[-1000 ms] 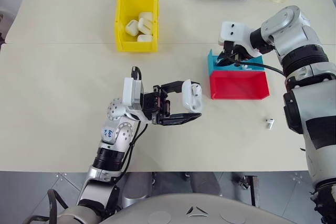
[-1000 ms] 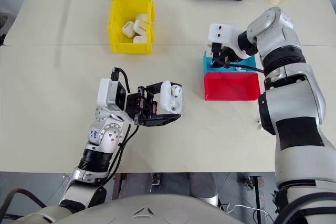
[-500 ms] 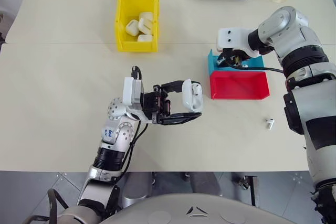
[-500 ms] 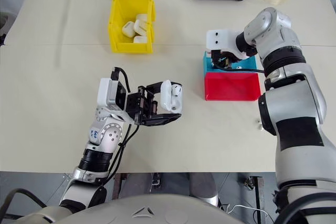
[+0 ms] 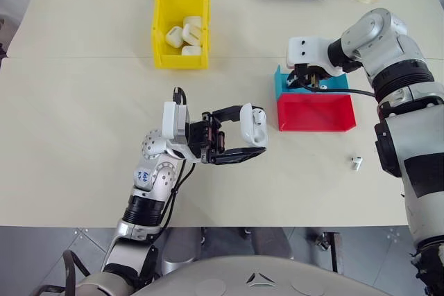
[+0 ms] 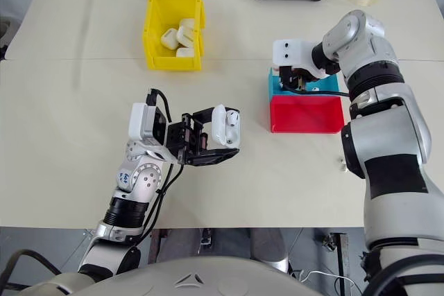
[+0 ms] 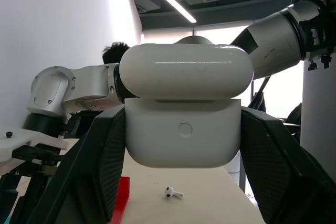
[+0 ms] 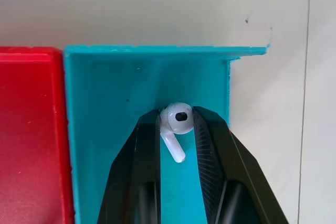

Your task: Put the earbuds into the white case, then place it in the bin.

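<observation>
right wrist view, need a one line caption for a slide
Right tool pinching a white earbud between its black fingers over the teal tray, beside the red tray.

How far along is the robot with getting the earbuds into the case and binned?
About halfway. Done: the left gripper is shut on the small glossy white charging case, its lid open. In hand: the right gripper pinches one tiny white earbud over the teal plastic tray. Left: seat it, close the case, drop it into the yellow bin.
</observation>
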### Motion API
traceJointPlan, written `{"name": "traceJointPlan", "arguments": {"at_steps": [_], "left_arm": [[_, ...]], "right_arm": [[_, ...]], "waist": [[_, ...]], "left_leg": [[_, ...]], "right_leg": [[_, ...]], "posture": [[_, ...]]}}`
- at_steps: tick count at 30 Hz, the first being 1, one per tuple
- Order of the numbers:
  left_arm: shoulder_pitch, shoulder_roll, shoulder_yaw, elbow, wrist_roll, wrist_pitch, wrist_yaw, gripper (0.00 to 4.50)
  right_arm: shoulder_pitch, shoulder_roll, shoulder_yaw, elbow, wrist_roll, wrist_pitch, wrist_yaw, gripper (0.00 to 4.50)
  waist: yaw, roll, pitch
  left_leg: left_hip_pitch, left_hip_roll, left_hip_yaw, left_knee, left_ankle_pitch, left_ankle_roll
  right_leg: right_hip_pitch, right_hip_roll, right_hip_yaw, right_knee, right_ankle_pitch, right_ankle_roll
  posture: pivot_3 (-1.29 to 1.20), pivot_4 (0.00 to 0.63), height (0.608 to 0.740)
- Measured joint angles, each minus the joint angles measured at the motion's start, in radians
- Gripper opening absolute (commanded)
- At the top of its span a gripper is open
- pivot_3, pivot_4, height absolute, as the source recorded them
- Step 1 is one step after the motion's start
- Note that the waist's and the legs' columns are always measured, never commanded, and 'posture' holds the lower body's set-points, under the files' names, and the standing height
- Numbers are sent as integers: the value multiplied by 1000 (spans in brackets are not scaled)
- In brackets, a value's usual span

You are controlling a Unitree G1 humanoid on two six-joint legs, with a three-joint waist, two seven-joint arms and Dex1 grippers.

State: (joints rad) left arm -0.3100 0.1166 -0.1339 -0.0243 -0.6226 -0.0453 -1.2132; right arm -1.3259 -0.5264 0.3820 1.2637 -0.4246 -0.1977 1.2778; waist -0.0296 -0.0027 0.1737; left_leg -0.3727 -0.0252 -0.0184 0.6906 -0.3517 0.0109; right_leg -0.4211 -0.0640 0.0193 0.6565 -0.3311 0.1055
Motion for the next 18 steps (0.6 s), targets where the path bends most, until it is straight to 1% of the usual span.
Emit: {"name": "traceJointPlan", "arguments": {"at_steps": [5, 8, 11, 12, 14, 16, 18], "left_arm": [[0, 1, 1, -1, 0, 0, 0, 2812], [-1, 2, 13, -1, -2, 0, 1, 2812], [-6, 5, 35, 1, -6, 2, 0, 2812], [-15, 6, 40, 3, -8, 4, 0, 2812], [-25, 8, 45, 5, -11, 10, -2, 2812], [-40, 11, 54, 17, -15, 16, -5, 2812], [-57, 19, 70, 44, -19, 21, -12, 2812]], "right_arm": [[0, -7, -45, 0, 40, 23, 4, 532], [1, -39, -123, -26, 117, 64, 39, 532], [11, -88, -241, -126, 248, 169, 108, 532], [33, -110, -301, -205, 315, 234, 136, 532], [91, -134, -366, -337, 406, 333, 164, 532], [243, -154, -453, -571, 543, 477, 190, 532], [398, -153, -518, -768, 664, 635, 179, 532]], "waist": [[1, 0, 0], [2, 0, 0], [3, 0, 0], [4, 0, 0], [6, 0, 0], [13, 0, 0], [21, 0, 0]], "left_leg": [[0, 0, 0, 0, 0, 0], [0, 0, 0, 0, 0, 0], [-1, 0, 0, 0, 0, 0], [-1, 0, -1, 0, 0, 0], [-1, 0, -1, 0, 0, 0], [-1, 0, -3, 0, 0, 0], [-2, 0, -4, 0, -1, 0]], "right_leg": [[0, 0, 0, 0, 0, 0], [0, 0, 0, 0, 0, 0], [0, 0, 0, -1, 0, 0], [0, 0, -1, -1, 0, 0], [0, 0, -1, -2, 0, 0], [2, 0, -3, -3, 0, 0], [2, 0, -3, -2, 0, 0]], "posture": [[0, 150, 740], [0, 150, 740], [0, 150, 740], [0, 150, 740], [0, 150, 740], [0, 150, 740], [0, 150, 740]]}}
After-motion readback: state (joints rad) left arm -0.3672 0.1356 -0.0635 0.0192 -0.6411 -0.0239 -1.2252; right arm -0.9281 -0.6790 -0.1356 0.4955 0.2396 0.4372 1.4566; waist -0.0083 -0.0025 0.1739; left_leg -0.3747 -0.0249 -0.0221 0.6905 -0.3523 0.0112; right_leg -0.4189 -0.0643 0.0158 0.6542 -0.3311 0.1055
